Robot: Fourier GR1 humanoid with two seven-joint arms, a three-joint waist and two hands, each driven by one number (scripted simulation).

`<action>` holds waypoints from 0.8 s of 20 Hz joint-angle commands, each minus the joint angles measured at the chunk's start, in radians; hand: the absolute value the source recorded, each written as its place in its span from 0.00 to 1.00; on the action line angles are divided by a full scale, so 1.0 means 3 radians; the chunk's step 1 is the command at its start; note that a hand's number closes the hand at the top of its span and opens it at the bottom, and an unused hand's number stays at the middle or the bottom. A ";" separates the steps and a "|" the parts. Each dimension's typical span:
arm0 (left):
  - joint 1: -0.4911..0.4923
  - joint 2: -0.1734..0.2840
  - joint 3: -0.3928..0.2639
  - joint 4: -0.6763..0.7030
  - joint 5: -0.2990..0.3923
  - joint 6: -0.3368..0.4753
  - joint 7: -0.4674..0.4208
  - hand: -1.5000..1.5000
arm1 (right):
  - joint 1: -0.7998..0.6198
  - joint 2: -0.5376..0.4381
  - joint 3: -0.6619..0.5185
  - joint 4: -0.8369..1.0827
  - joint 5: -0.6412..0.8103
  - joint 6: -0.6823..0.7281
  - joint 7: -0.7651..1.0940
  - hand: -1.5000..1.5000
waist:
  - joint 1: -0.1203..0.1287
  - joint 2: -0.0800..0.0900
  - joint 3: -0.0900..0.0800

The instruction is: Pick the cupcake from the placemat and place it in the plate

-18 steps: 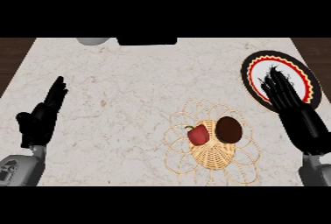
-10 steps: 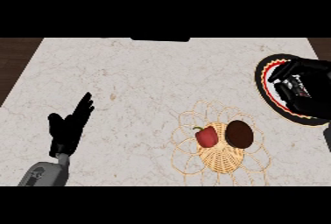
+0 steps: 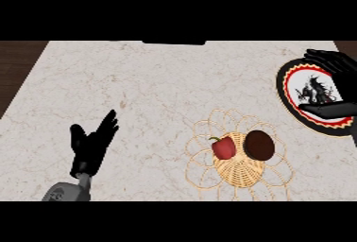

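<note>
Cupcake (image 3: 260, 144), the dark brown round thing, sits on the woven placemat (image 3: 239, 174) just beside a red pepper (image 3: 223, 148), near the counter's (image 3: 140, 94) front right; nothing touches it, so your pick is not yet done. Plate (image 3: 291, 101) with the black and red rim lies up and to the right, close to the placemat, so the carry looks short. Your right hand (image 3: 333, 85) hovers over the plate at the view's right edge, fingers spread and relaxed, holding nothing; it hides part of the plate's middle. You likely need to bring it down-left to the cupcake and keep off the pepper, which nearly touches it. Your left hand (image 3: 92, 142) rests at lower left, fingers straight and up, well apart from everything, out of the way.
</note>
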 commanded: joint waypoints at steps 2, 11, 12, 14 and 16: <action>0.0274 0.0019 0.0012 -0.0116 0.0014 -0.0090 -0.0107 0.50 | -0.0381 -0.0150 0.0150 0.0721 0.0475 0.0263 -0.0519 0.00 | -0.0011 -0.0014 -0.0003; 0.0093 0.0040 0.0108 -0.0158 0.0062 -0.0052 0.0150 0.50 | -0.0438 -0.0641 0.1009 0.0034 0.1373 0.0377 -0.0263 0.00 | -0.0096 -0.0042 -0.0011; 0.0203 -0.0069 -0.0018 -0.0233 -0.0079 0.0105 0.0120 0.50 | -0.0535 -0.0682 0.1001 0.0049 0.1383 0.0446 -0.0191 0.00 | -0.0089 -0.0044 -0.0010; 0.0224 0.0012 0.0044 -0.0292 -0.0064 0.0077 0.0213 0.50 | -0.0201 -0.0565 0.1136 -0.0214 0.1581 0.0135 -0.0182 0.00 | -0.0137 -0.0052 -0.0009; 0.0325 0.0066 0.0069 -0.0386 -0.0003 -0.0033 0.0230 0.50 | -0.0256 -0.0561 0.1168 -0.0421 0.1624 0.0204 0.0128 0.00 | -0.0132 -0.0056 -0.0010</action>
